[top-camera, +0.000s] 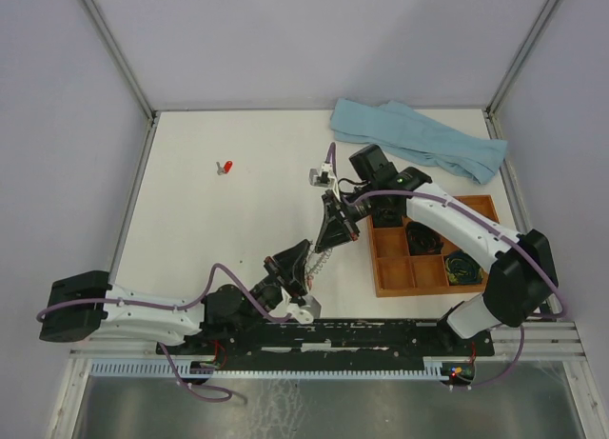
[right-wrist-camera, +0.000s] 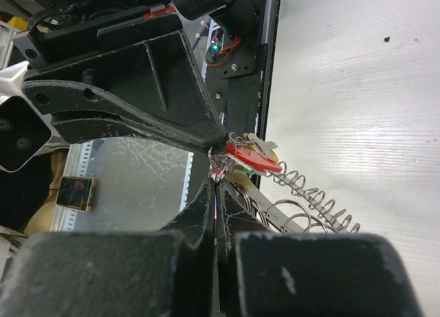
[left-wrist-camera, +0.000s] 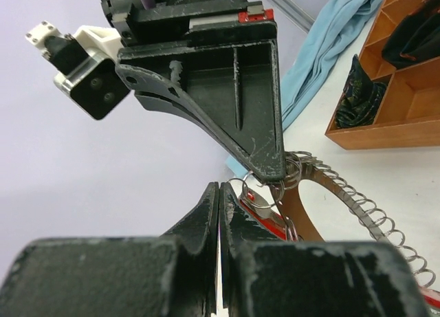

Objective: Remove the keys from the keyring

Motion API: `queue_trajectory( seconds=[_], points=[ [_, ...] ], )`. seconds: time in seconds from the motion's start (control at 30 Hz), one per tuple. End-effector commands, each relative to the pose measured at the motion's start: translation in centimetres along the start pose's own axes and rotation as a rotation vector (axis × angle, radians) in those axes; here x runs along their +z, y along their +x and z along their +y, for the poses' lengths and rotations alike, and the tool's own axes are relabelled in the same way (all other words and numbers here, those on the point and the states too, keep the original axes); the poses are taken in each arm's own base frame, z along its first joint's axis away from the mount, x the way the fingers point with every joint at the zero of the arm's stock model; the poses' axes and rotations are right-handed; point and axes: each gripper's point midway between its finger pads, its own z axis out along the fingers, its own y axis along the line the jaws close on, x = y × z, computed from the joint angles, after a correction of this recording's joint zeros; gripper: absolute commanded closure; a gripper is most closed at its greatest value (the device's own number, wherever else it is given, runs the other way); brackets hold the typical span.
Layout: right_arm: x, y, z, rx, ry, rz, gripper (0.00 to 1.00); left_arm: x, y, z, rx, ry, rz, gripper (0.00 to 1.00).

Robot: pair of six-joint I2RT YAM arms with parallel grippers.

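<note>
Top view: left hand (top-camera: 303, 268) and right hand (top-camera: 333, 231) meet tip to tip above the worktop (top-camera: 238, 229). The keyring (top-camera: 322, 258) hangs between them, lifted so both can work on it. A loose red key (top-camera: 226, 167) lies well apart, likely already off.

Left wrist view: left hand is fully closed, tips just beside a small loop. Can't tell if it grips it.

Right wrist view: right hand is clamped tight on the keyring's loops, probably as an anchor. Another red key (right-wrist-camera: 251, 159) sits at the left tip, not yet off.
</note>
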Motion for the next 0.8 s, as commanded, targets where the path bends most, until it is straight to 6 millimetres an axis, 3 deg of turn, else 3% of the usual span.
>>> queue_trajectory(
  seconds=[0.0,0.77],
  points=[
    [0.24,-1.59,1.0,0.021,-0.092,-0.063,0.99,-0.09,-1.58,2.59,-0.023,-0.084,-0.065,0.97],
    [-0.27,-2.54,1.14,0.075,-0.124,-0.115,0.99,-0.64,-1.08,3.16,0.011,-0.08,-0.042,0.97]
  ],
)
